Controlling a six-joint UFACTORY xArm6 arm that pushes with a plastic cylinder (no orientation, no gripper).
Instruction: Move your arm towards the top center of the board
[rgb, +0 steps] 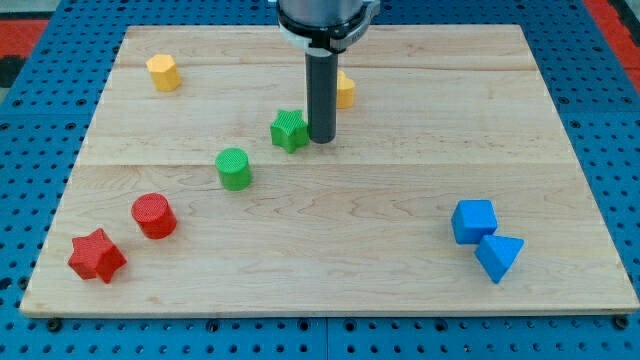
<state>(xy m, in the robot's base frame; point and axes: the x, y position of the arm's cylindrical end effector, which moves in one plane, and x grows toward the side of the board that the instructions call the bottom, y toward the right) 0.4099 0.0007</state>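
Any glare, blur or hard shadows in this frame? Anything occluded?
Camera view: even, soft light, no glare on the board; blocks cast only faint shadows. Focus is sharp throughout, for example the blue cube. My tip sits just right of the green star; the rod partly hides a yellow block.

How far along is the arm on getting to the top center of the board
Done: my tip is already centred side to side. In hand: it sits just right of the green star block, with a yellow block partly hidden behind the rod. Left: it is nearer mid-board than the board's top edge, so it must slide further toward the view's top.
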